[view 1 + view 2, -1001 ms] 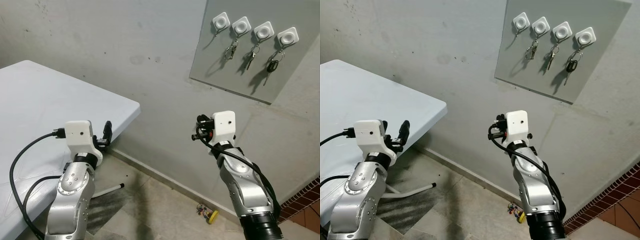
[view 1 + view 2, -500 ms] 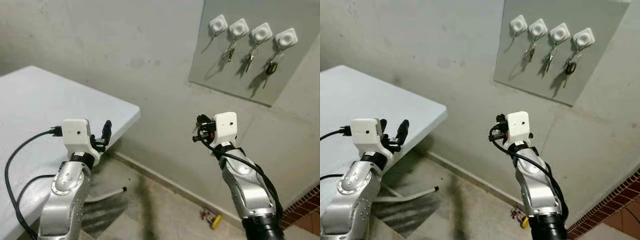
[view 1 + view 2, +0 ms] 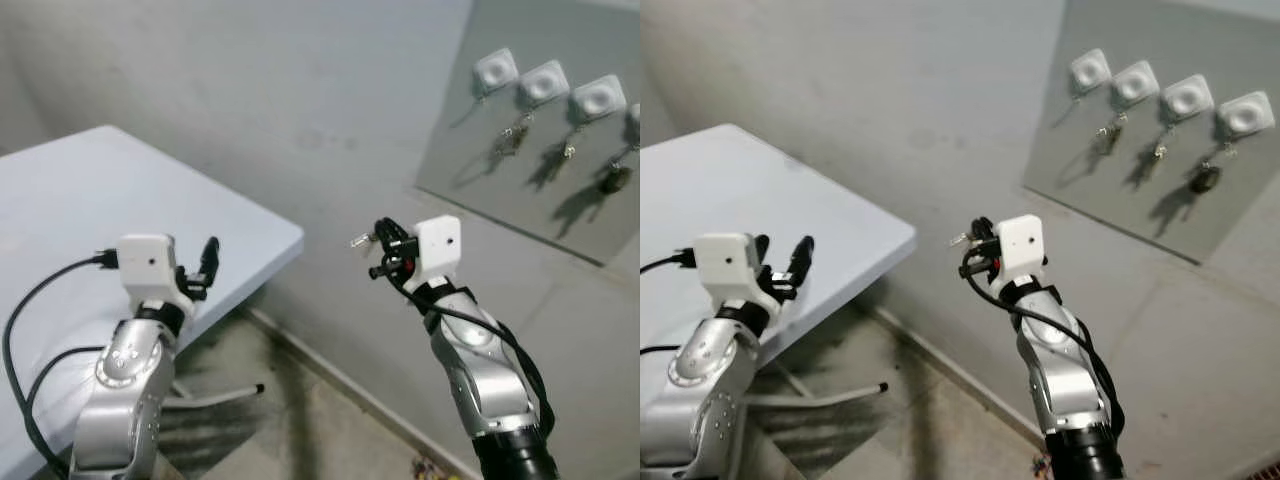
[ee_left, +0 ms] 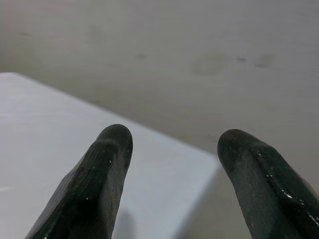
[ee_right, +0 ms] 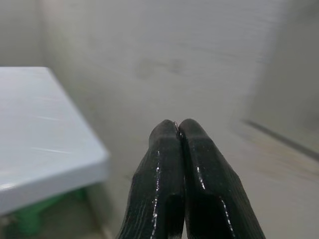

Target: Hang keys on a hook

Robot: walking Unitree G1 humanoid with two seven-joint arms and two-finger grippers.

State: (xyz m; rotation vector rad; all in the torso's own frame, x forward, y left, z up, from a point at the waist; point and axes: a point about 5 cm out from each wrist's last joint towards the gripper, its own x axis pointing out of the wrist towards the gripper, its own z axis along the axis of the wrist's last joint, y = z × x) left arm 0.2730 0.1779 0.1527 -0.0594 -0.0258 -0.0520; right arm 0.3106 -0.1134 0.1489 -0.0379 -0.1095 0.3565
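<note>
wall [image 3: 250, 90]: grey plaster, stained and scuffed, running behind everything in the head views.
table [image 3: 90, 210]: white top at the robot's left, one corner reaching toward the wall; a thin metal leg [image 3: 215, 394] shows on the floor beneath it.
floor [image 3: 300, 420]: pale, with dark streaks along the foot of the wall.
board [image 3: 1160, 150]: grey panel fixed to the wall, up at the robot's right.
hooks [image 3: 1137, 80]: four white square mounts in a row along the top of the board.
keys [image 3: 1205, 180]: blurred bunches hang from the three hooks on the right; the darkest bunch hangs from the rightmost. What hangs below the leftmost hook cannot be made out.
left arm [image 3: 125, 385]: silver, raised beside the table edge, black cable looping from its white wrist block.
left gripper [image 4: 174, 149]: fingers [image 4: 107, 169] spread well apart with nothing between them, pointing over the table corner toward the wall.
right arm [image 3: 480, 380]: silver, raised in front of the wall, below and to the left of the board, well apart from it.
right gripper [image 5: 178, 130]: fingers pressed together, tips closed on a key; the wrist view shows only a small glint of it between them. In the head views a small pale bit of the key shows at the tips.
</note>
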